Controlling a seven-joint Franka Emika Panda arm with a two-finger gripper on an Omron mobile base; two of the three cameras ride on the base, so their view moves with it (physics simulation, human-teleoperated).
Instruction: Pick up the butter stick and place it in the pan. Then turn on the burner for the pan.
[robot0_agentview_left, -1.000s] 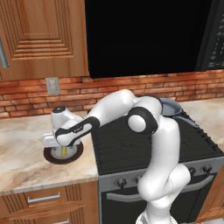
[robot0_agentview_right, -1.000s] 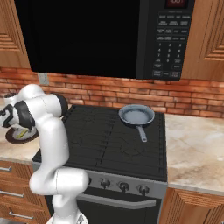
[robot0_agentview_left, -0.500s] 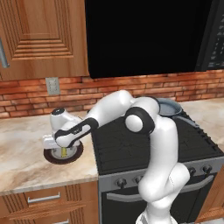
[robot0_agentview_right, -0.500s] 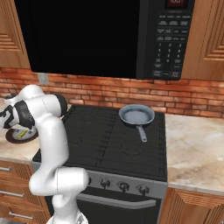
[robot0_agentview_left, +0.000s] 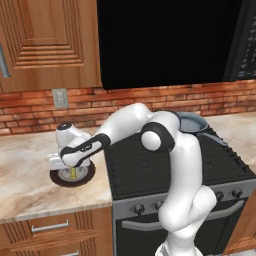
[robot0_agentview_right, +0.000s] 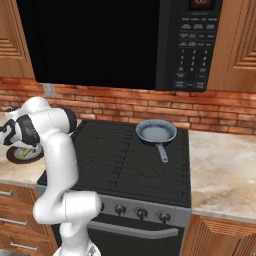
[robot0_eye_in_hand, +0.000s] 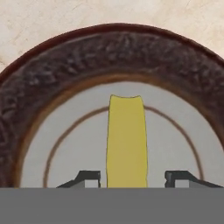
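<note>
The pale yellow butter stick (robot0_eye_in_hand: 126, 144) lies on the grey centre of a dark-brown round plate (robot0_eye_in_hand: 57, 61). My gripper (robot0_eye_in_hand: 133, 178) hangs right over it, open, with one fingertip on each side of the bar and a gap left on the right. In the left base view the gripper (robot0_agentview_left: 73, 172) reaches down onto the plate (robot0_agentview_left: 64, 180) on the counter left of the stove, with a sliver of butter stick (robot0_agentview_left: 73, 173) showing. The grey-blue pan (robot0_agentview_right: 156, 133) sits on the stove's back right burner, handle toward the front.
The black stove (robot0_agentview_right: 125, 160) has a row of knobs (robot0_agentview_right: 141, 213) along its front. A microwave (robot0_agentview_right: 195, 45) hangs above. The plate (robot0_agentview_right: 20, 155) rests on the marble counter (robot0_agentview_left: 25, 185) before the brick wall (robot0_agentview_left: 30, 110).
The hand has sunk slightly lower over the plate; the rest of the scene is the same.
</note>
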